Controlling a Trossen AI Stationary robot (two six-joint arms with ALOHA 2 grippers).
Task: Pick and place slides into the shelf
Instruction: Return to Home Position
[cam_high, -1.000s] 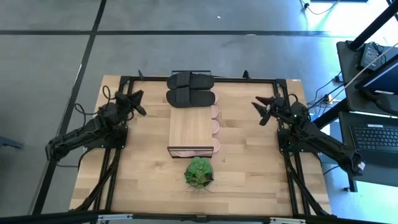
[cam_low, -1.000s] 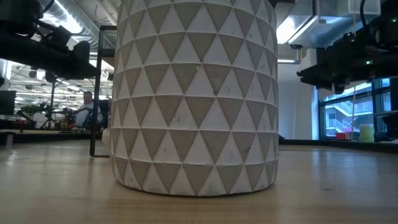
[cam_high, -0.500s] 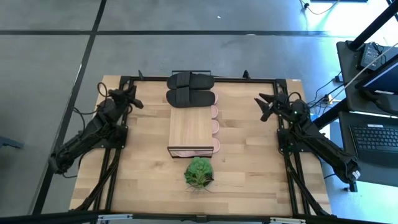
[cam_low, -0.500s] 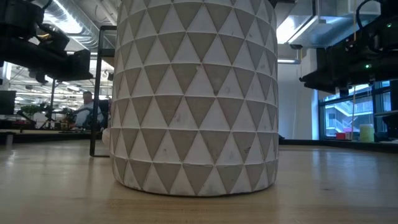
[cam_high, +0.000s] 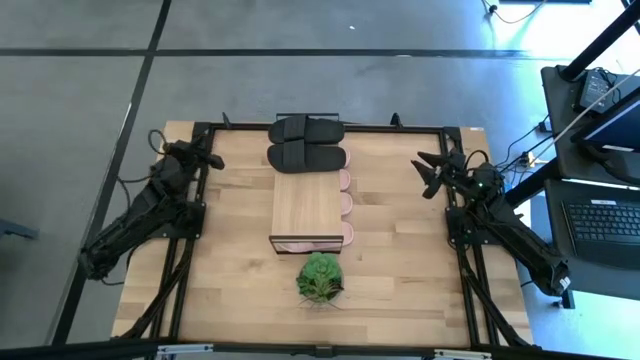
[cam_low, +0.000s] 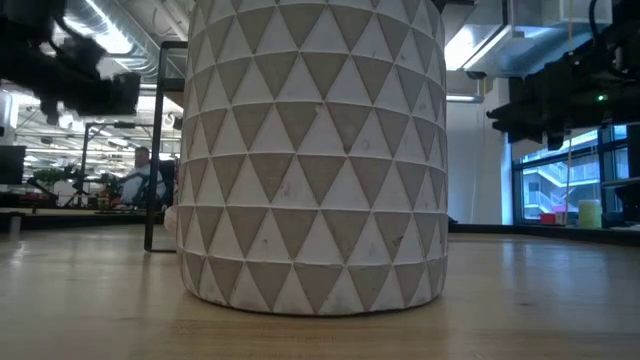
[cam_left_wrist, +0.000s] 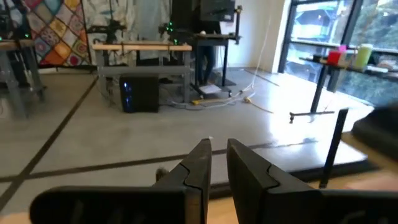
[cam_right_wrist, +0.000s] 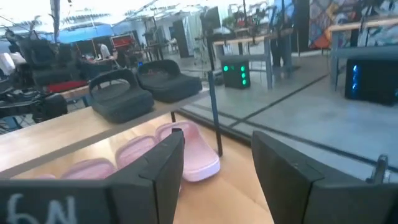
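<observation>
The shelf (cam_high: 308, 208) stands mid-table. Two black slides (cam_high: 307, 143) lie side by side, soles down, on the far end of its plank top; they show as well in the right wrist view (cam_right_wrist: 134, 87). Under the plank lie pink slides (cam_high: 345, 205), whose ends stick out on the shelf's right side (cam_right_wrist: 189, 152). My left gripper (cam_high: 212, 160) hangs level over the far left of the table, its fingers (cam_left_wrist: 202, 165) a narrow slit apart with nothing between them. My right gripper (cam_high: 426, 172) hangs level over the far right, open and empty, pointing at the shelf.
A green plant (cam_high: 320, 278) in a white patterned pot (cam_low: 312, 150) stands just near of the shelf. Dark frame rails (cam_high: 455, 250) run along the table's sides. Bare wood lies on both sides of the shelf. A person (cam_low: 140, 175) sits far off in the room behind.
My left gripper has swung away from the shelf toward the table's far left corner, turning as the arm pivoted. Its finger gap looks the same. The slides and shelf have not moved.
</observation>
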